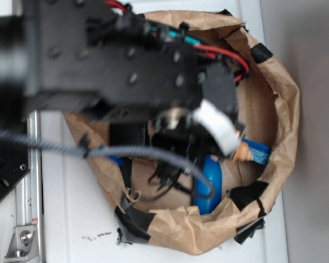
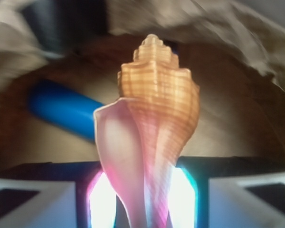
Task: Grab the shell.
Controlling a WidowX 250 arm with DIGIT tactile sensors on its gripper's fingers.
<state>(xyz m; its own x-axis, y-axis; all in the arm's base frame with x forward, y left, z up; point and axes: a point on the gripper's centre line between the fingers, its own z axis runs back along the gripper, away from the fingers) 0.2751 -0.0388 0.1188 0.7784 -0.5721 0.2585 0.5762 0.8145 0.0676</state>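
My arm (image 1: 115, 60) fills the upper exterior view, blurred and cut off at the left and top edges. It hides most of the bag's (image 1: 279, 104) interior; my end effector's fingertips cannot be made out there. Only an orange tip of the shell (image 1: 243, 152) shows. In the wrist view, the shell's tail runs off the bottom edge. The bottle (image 2: 61, 108) is blurred, partly behind the shell.
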